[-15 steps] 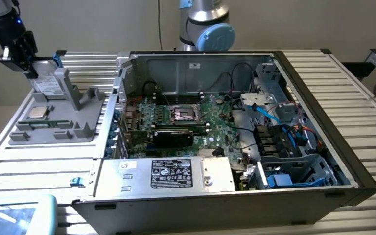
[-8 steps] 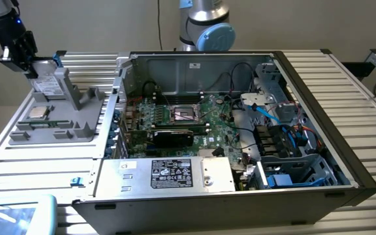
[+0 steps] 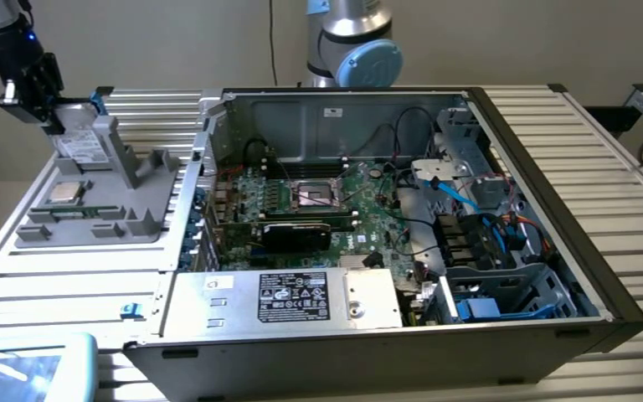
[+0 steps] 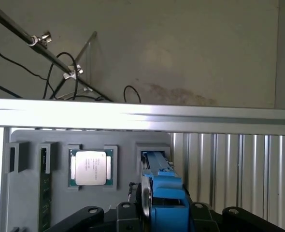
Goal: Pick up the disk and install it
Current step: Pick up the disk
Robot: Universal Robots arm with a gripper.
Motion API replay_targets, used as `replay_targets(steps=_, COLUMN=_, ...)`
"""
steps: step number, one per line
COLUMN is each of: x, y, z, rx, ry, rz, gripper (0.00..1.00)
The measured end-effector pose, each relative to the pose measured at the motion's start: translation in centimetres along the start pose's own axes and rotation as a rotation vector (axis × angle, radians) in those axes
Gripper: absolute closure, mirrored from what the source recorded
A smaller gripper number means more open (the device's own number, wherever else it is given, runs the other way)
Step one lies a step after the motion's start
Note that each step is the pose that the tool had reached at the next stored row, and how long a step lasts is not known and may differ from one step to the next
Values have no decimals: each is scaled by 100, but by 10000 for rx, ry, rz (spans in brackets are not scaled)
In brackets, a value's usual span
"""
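- Nearest the camera in the exterior view, a pale blue-edged panel lies at the bottom corner on that view's left.
- Behind it, an open computer case lies on its side on the slatted metal tabletop.
- A big silver box with a black label sits in the near end of the case. The green motherboard lies further in, and blue cables run along the exterior view's right.
- To the left of the case in that view, a grey holder rests on the tabletop. A small square processor chip lies flat in one of its recesses.
- At the holder's far end the disk stands on edge, tilted a little, with its white label facing the camera. Its blue bracket shows along the top.
- The tool pinches the disk by its upper edge. In the wrist view the blue bracket sits edge-on between the black fingers.
- Whether the disk's lower edge has left the holder cannot be told.
- Farthest back, an arm joint with a blue cap stands behind the case, against a plain wall.
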State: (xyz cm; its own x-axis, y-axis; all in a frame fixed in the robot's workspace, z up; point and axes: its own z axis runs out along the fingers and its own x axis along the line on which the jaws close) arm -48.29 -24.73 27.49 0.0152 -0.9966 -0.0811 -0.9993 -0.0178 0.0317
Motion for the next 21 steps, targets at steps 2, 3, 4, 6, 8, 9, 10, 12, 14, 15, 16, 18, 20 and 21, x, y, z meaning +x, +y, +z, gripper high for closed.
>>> replay_targets(steps=2, x=-2, y=1, z=-21, rx=2, ry=0, rz=1, gripper=61)
replay_targets(steps=3, x=-2, y=1, z=-23, rx=4, ry=0, rz=2, gripper=61)
replay_targets(steps=4, x=-1, y=1, z=-23, rx=4, ry=-1, rz=2, gripper=61)
replay_targets(steps=6, x=3, y=1, z=-25, rx=0, ry=0, rz=1, gripper=61)
replay_targets(steps=8, x=6, y=0, z=-25, rx=-1, ry=0, rz=3, gripper=61)
replay_targets(steps=9, x=8, y=-4, z=-25, rx=1, ry=-1, rz=1, gripper=61)
replay_targets(steps=10, x=8, y=-5, z=-25, rx=1, ry=-1, rz=1, gripper=61)
replay_targets(steps=12, x=9, y=-7, z=-25, rx=1, ry=-1, rz=2, gripper=61)
replay_targets(steps=14, x=12, y=-8, z=-24, rx=0, ry=-2, rz=1, gripper=61)
replay_targets(steps=15, x=12, y=-8, z=-22, rx=0, ry=-2, rz=2, gripper=61)
replay_targets(steps=16, x=12, y=-8, z=-18, rx=2, ry=-3, rz=2, gripper=61)
replay_targets(steps=18, x=13, y=-9, z=-9, rx=-3, ry=-4, rz=3, gripper=61)
replay_targets(steps=20, x=14, y=-9, z=-5, rx=-26, ry=-13, rz=10, gripper=61)
replay_targets(steps=21, x=14, y=-9, z=-5, rx=-42, ry=-13, rz=19, gripper=61)
